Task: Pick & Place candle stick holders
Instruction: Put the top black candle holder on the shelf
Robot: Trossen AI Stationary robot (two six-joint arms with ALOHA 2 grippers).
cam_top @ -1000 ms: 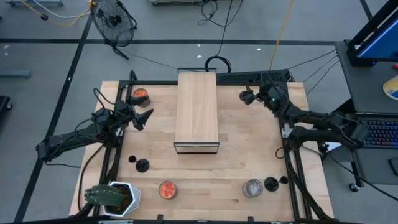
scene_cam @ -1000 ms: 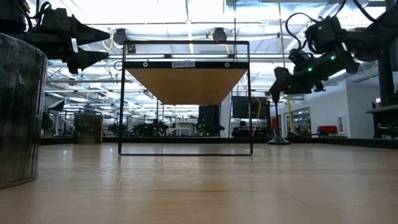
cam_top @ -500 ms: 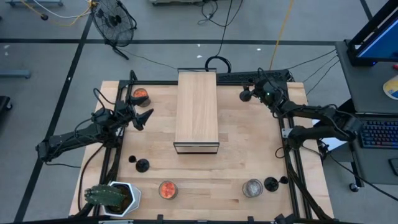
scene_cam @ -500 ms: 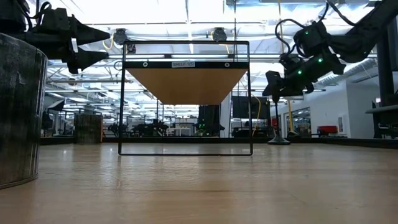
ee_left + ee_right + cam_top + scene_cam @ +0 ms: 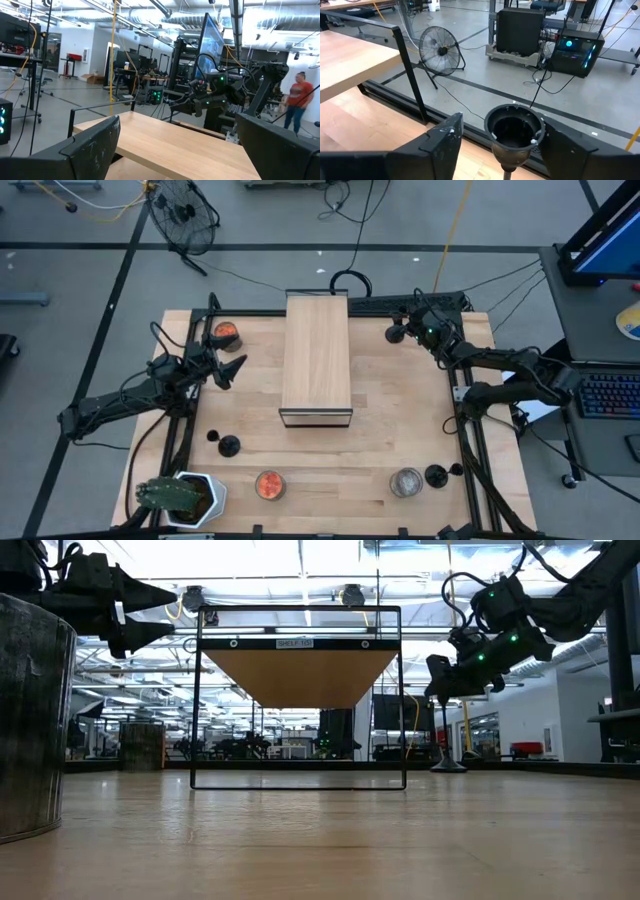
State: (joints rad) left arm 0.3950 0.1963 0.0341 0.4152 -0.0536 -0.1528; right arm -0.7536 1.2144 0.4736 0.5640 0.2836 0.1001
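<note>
**Right gripper holds one holder at far right corner**

Right gripper (image 5: 400, 333) narrow, clamped on a candle holder (image 5: 514, 131), raised above the table (image 5: 400, 420) beside the wooden shelf (image 5: 317, 355). Other holders (image 5: 228, 445) stand near the front edge. Left gripper (image 5: 232, 367) wide, empty, hovering left of the shelf.

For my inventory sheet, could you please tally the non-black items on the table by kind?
Round red-filled jars: 2
Round grey-filled jar: 1
Green cactus in a white pot: 1
Long light wooden shelf: 1
Total: 5
</note>
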